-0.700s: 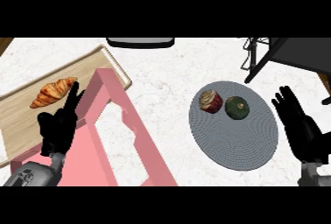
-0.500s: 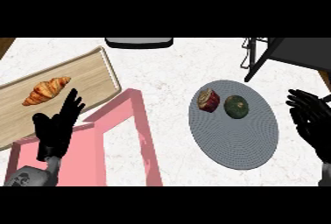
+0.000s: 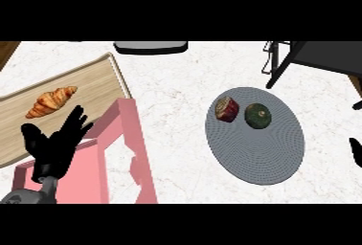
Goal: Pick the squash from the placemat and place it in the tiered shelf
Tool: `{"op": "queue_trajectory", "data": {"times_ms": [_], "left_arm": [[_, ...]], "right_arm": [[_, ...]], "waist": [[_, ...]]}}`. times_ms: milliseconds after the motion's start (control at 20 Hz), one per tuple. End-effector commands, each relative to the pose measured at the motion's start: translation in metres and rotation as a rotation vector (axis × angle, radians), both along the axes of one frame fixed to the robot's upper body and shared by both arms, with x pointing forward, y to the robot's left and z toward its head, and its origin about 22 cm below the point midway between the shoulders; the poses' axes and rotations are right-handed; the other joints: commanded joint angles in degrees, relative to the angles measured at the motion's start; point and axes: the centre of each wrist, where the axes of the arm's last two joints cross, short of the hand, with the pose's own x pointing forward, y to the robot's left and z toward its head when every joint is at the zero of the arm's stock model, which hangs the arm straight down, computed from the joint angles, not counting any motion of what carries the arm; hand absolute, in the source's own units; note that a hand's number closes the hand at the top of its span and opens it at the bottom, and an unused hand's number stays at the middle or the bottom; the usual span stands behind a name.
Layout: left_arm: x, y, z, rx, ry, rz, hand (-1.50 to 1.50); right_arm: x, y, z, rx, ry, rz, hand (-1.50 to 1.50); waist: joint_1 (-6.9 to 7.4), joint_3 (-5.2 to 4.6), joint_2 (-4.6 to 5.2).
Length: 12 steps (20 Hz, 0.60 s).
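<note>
right hand (image 3: 357, 153) has drawn back to the right edge; open or closed: cannot tell.
left hand (image 3: 56, 143) open, fingers spread, empty, over pink frame; squash (image 3: 258, 116) on placemat (image 3: 262, 158) beside a reddish item (image 3: 226, 108), untouched.

Green squash (image 3: 257, 116) — on grey placemat (image 3: 254, 160)

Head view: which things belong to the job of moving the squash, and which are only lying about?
For the job: squash, grey placemat under it, black tiered shelf at top right.
Lying about: croissant, its wooden tray, reddish-brown item beside the squash, pink frame, dark object at top edge.
</note>
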Motion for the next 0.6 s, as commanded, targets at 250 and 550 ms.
{"op": "queue_trajectory", "data": {"times_ms": [250, 550], "left_arm": [[-0.01, -0.006, -0.031, -0.038, 0.148, -0.003, 0.0], [-0.01, -0.011, -0.037, -0.02, 0.15, -0.019, 0.0]], "right_arm": [[-0.016, 0.023, 0.045, -0.04, 0.093, 0.268, -1.5], [-0.011, 0.067, 0.093, -0.051, 0.204, 0.347, -1.5]], "waist": [[0.5, -0.49, 0.45], [1.15, -0.6, 0.6]]}}
